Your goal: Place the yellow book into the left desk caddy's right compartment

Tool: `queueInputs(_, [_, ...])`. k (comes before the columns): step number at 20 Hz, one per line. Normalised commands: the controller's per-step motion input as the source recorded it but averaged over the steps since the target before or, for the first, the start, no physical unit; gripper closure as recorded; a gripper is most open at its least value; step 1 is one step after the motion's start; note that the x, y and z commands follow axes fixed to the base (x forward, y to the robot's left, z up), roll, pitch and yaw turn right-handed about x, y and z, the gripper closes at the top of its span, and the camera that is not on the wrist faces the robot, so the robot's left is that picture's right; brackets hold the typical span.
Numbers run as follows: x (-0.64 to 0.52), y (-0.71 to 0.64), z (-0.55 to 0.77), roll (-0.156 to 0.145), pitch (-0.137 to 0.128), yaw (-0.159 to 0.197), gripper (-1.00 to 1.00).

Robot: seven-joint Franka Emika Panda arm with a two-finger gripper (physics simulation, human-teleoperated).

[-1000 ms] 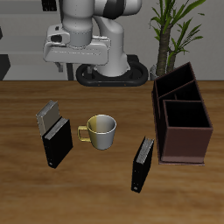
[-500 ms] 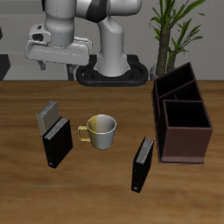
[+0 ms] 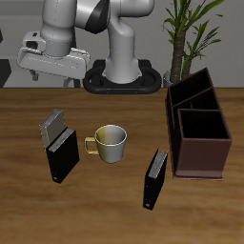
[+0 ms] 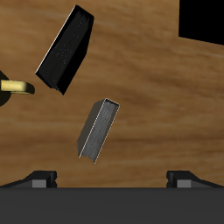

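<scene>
The hand (image 3: 46, 78) hangs high above the table (image 3: 114, 205), well back from its front edge and roughly over the yellow book (image 3: 52, 125). In the wrist view its two fingertips (image 4: 40, 178) stand far apart at the frame's edge with nothing between them, so the hand is wide and empty. That height looks like an approach pose: by this reading, the arm lines up over the target before coming down.

The yellow book (image 4: 97, 130) stands upright on the table with its narrow grey edge up and a tan edge showing. Just beside it, nearer the table's front edge, lies a black book (image 3: 63, 155). The two sit close enough that a descent would need care to catch only the thin one. The book's upright pose probably calls for pinching it across its narrow width.

A mug (image 3: 109, 143) stands near these books, toward the middle of the table. A second black book (image 3: 155, 177) lies beyond the mug, near the left desk caddy (image 3: 197, 129). The caddy is well apart from the yellow book, open side up, its compartments apparently empty. A potted plant (image 3: 190, 33) rises behind it.
</scene>
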Motion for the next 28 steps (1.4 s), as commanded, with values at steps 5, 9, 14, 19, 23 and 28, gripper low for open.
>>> queueInputs(5, [0.09,0.04,-0.22,-0.002,0.008,-0.004,-1.0])
queueInputs(9, [0.1,0.08,-0.27,0.019,-0.034,-0.007,-1.0])
queueInputs(14, [0.07,-0.07,-0.31,-0.013,-0.016,-0.045,-1.0])
queueInputs(19, [0.03,-0.1,-0.27,-0.005,0.017,-0.021,-1.0])
queueInputs(23, [0.03,-0.01,-0.28,-0.003,0.023,0.005,-1.0])
queueInputs(28, [0.01,0.0,-0.22,0.011,0.01,-0.031,-1.0])
